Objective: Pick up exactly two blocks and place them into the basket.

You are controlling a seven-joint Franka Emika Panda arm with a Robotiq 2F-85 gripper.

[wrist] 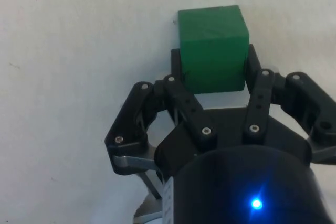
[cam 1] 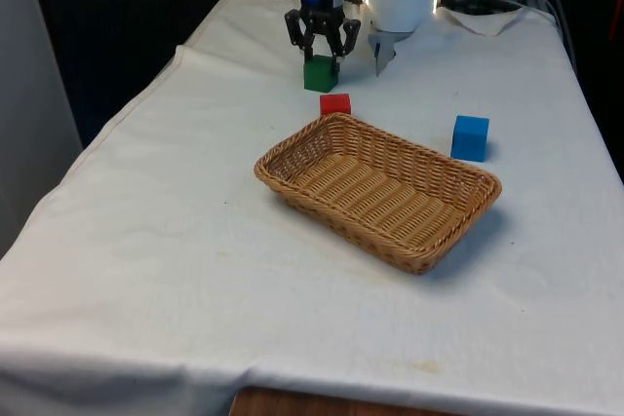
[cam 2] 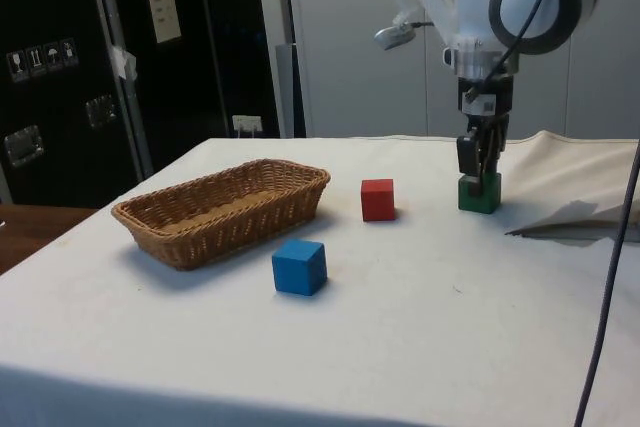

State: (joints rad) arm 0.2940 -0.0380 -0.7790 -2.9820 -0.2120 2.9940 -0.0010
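Behind the basket I have the gripper clenched on the green block; its fingertips show against the block's sides.

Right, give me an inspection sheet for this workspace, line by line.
Surface: table under a white cloth, a few faint marks.
Job's things: wicker basket holds no blocks; green block, red block and blue block sit on the cloth.
Clutter: crumpled cloth at the far end.
Claw: claw shut on the green block, which rests on the cloth.
Cables: black cable hangs in the side view.
Surroundings: dark cabinets.
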